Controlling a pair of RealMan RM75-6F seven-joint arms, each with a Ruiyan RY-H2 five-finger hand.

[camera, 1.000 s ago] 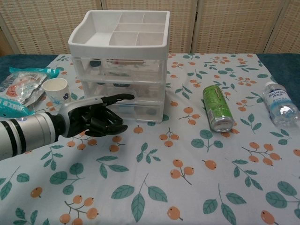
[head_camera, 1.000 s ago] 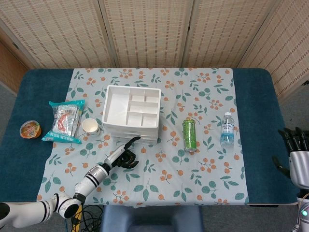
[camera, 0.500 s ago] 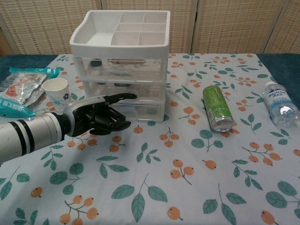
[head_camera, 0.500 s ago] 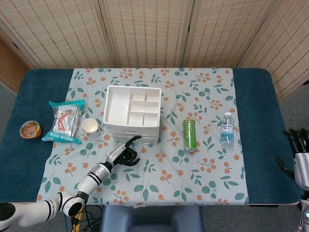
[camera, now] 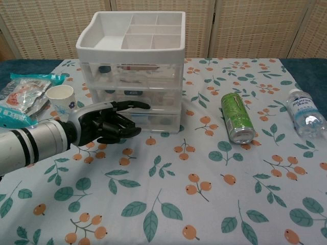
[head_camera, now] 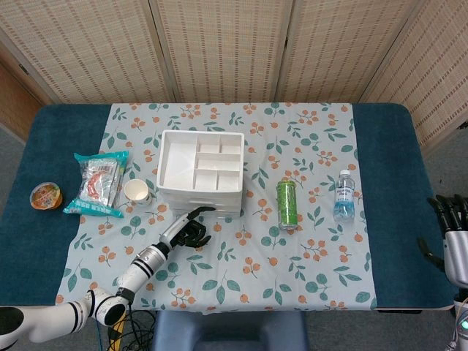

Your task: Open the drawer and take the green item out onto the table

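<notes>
A white drawer unit (head_camera: 199,172) (camera: 132,71) with clear drawer fronts stands left of centre, all drawers closed. Small dark items show through the upper drawer (camera: 104,68) and the middle drawer (camera: 134,92). My left hand (head_camera: 188,230) (camera: 107,122) is at the front of the lowest drawer (camera: 153,118), one finger stretched toward it and the others half bent, holding nothing. Whether it touches the drawer I cannot tell. My right hand (head_camera: 452,238) hangs off the table's right edge, fingers apart and empty. A green can (head_camera: 287,203) (camera: 236,118) lies on the cloth right of the unit.
A paper cup (head_camera: 137,191) (camera: 61,97) stands just left of the unit. Beside the cup lies a snack bag (head_camera: 99,183) (camera: 20,99), with a small round tub (head_camera: 45,196) further left. A water bottle (head_camera: 344,194) (camera: 305,113) lies right of the can.
My left hand has moved forward, closing on the lowest drawer's front. The right hand has hardly moved.
</notes>
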